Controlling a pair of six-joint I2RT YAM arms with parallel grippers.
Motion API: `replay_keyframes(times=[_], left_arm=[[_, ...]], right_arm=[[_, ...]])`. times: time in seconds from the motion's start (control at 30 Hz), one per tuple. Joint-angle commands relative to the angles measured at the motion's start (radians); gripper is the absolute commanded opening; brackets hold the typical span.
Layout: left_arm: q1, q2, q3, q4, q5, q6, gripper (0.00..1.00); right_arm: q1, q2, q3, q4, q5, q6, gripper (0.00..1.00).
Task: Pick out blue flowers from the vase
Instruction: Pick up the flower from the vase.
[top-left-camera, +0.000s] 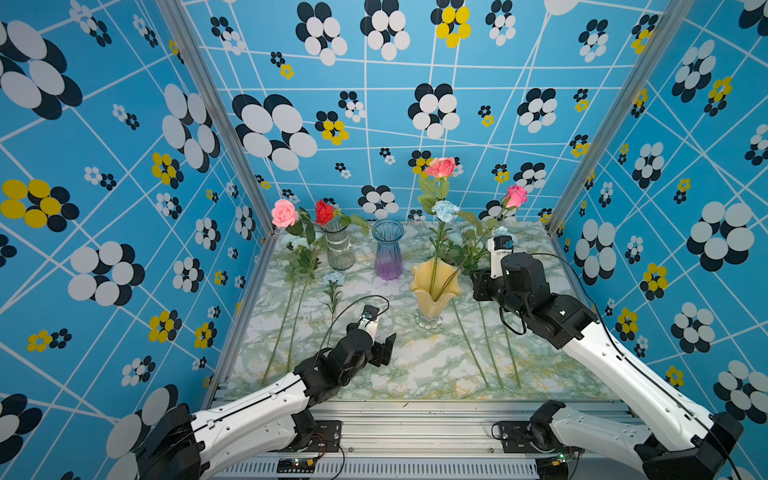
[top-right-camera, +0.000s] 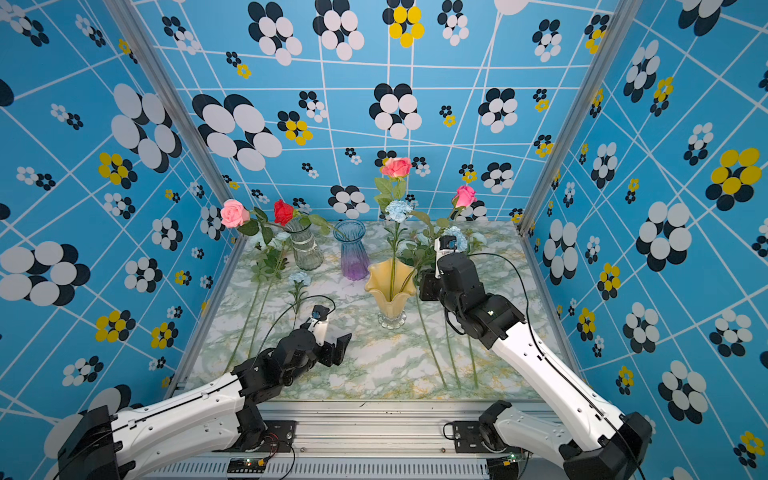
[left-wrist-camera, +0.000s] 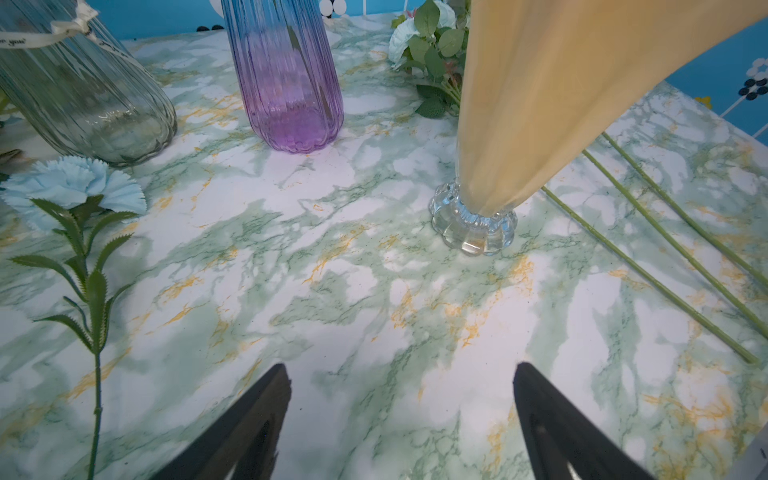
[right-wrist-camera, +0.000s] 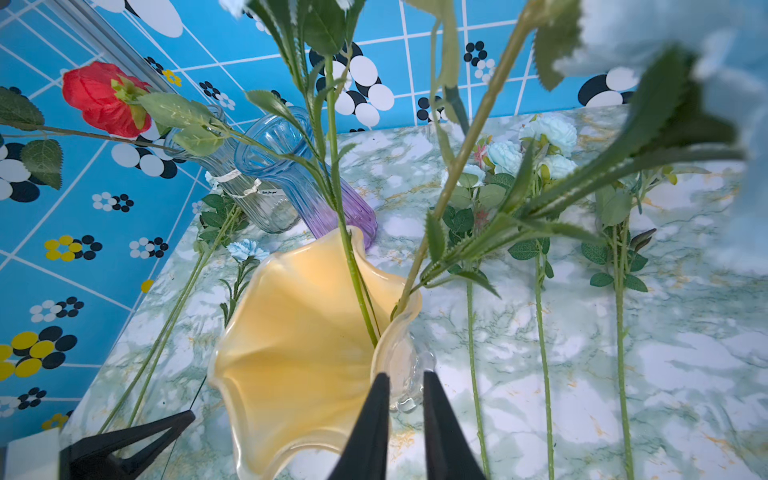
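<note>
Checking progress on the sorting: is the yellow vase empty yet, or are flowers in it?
Not empty. Stems stand inside the yellow vase, one carrying a blue flower above the rim.

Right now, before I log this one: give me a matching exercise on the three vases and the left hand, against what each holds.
Things:
1 yellow vase
2 purple vase
3 clear vase
4 left hand

States:
a holds the red rose
b open, nothing gripped
c holds a blue flower
d blue rim, no flowers in it

Pairs: 1-c, 2-d, 3-a, 4-b
</note>
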Motion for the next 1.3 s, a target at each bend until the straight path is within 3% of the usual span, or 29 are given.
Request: replay_keyframes(times=[0.0, 0.37, 0.7, 0.93, 1.27], left_arm=[[0.010, -0.043, 0.123, -0.047, 0.033, 0.031, 0.87], [0.059, 0.093, 0.450, -0.160, 0.258, 0.032, 0.87], [0.099, 0.371, 0.709, -0.211, 0.510, 0.008, 0.83], [0.099, 0.525, 0.844, -0.253, 0.578, 0.025, 0.76], [0.099, 0.703, 1.011, -0.337, 0.612, 0.084, 0.69]], right_arm=[[-0.050, -0.048, -0.002, -0.008, -0.081, 0.028, 0.29], [-0.129, -0.136, -0.181, 0.144, -0.307, 0.084, 0.38], [-0.193, -0.086, -0.311, 0.430, -0.390, 0.161, 0.38], [-0.228, -0.027, -0.342, 0.581, -0.404, 0.199, 0.35], [-0.237, 0.069, -0.294, 0.636, -0.406, 0.180, 0.35]])
